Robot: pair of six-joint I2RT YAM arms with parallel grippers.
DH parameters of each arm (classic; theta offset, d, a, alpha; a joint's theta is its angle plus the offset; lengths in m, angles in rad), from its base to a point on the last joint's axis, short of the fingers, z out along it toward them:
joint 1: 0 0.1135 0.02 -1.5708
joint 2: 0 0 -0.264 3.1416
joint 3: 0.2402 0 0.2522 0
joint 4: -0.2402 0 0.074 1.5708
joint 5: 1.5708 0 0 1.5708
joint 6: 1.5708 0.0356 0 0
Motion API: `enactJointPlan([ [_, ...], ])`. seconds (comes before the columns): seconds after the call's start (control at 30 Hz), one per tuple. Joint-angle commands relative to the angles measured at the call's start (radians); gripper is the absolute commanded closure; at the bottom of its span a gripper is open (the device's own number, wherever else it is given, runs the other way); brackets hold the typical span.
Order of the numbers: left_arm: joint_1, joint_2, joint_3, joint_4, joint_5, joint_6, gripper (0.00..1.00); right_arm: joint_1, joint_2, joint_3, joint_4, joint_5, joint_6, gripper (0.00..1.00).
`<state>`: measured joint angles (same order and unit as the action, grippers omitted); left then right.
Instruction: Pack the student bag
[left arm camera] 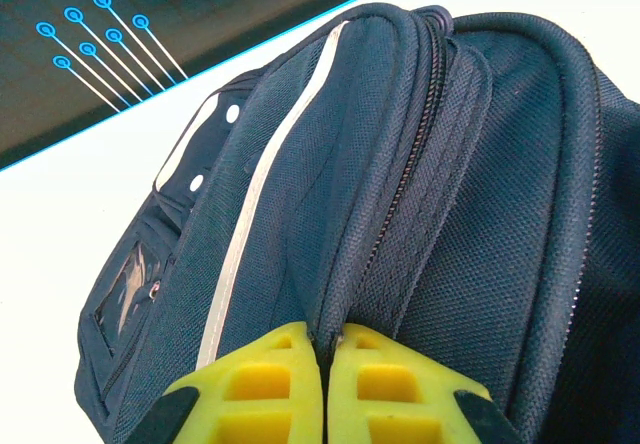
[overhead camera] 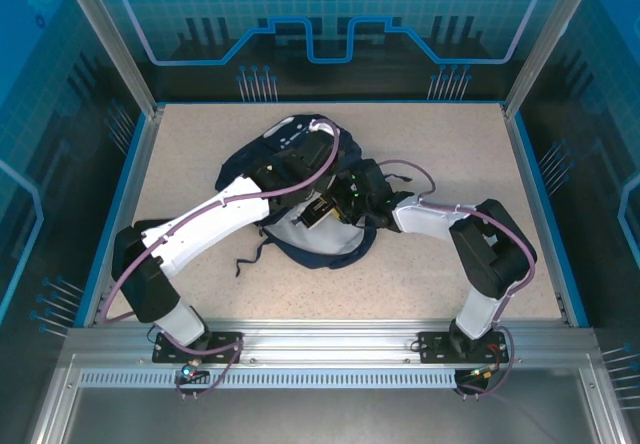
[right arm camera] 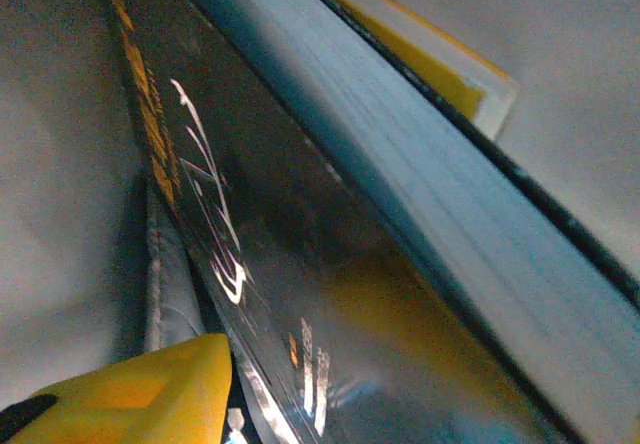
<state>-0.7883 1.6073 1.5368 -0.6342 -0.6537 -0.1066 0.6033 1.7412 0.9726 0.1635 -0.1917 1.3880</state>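
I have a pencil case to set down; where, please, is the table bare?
Bare table lies far right, between the student bag and the right rim, and near, between the bag and the arm bases. The middle is crowded: left arm and right arm meet over the bag.

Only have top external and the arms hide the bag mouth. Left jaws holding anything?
Observer: Left jaws are shut, pinching the student bag at its zipper seam.
Operator: Right side?
Observer: The right wrist view looks along a dark glossy book with silver lettering on the cover and its page edge showing.
Operator: Inside the bag?
Observer: Pale grey lining flanks it, so apparently yes. Can't tell whether the right jaws grip it.
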Motion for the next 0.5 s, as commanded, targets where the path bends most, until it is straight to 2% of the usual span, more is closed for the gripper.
enactJointPlan([
  [0.0,-0.002,-0.025,0.065,0.101,-0.009,-0.029,1.0,0.013,-0.016,0.026,-0.061,-0.035,-0.004,0.44],
  [0.13,-0.001,-0.023,0.065,0.102,-0.007,-0.03,1.0,0.018,-0.006,0.03,-0.091,-0.043,0.011,0.43],
  [0.2,-0.001,-0.024,0.062,0.102,-0.006,-0.03,1.0,0.018,0.007,0.036,-0.083,-0.045,0.009,0.49],
  [0.3,0.001,-0.027,0.06,0.102,-0.004,-0.029,1.0,0.015,0.036,0.051,-0.041,-0.056,0.0,0.64],
  [0.47,0.004,-0.025,0.06,0.1,0.002,-0.033,1.0,0.017,0.099,0.105,0.014,-0.065,-0.007,0.7],
])
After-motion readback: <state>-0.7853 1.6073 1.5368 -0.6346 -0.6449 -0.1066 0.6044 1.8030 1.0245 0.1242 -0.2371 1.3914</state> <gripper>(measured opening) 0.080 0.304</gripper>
